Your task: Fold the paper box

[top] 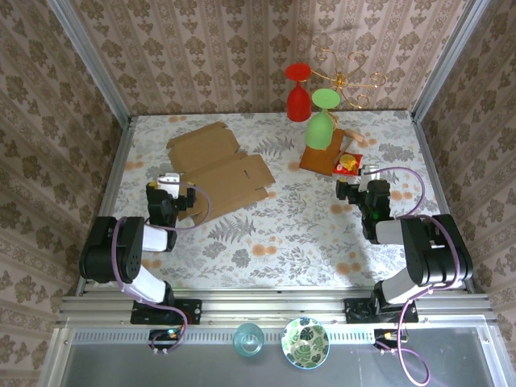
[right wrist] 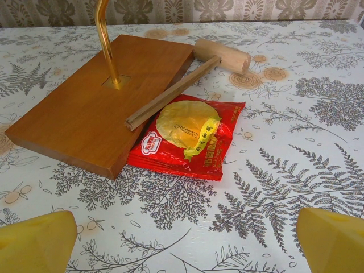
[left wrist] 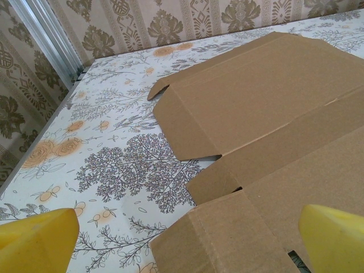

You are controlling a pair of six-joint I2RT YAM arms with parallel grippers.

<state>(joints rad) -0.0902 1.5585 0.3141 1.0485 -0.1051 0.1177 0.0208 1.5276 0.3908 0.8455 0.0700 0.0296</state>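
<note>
Paper box (top: 218,165): flat, matte brown die-cut cardboard, creased, unmarked, far-left on floral surface (top: 306,234). Left gripper (left wrist: 182,244) spread at its near edge; right gripper (right wrist: 185,244) spread. Glossy red packet (right wrist: 185,136): print illegible.

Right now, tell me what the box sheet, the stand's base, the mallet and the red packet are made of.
The paper box: brown cardboard, matte, with pressed creases and die-cut flaps.
The stand base: apparently wood, with a smooth reddish-brown finish and faint grain.
The mallet: pale, unfinished-looking wood.
The red packet: probably plastic film, glossy and crinkled, with highlights.
</note>
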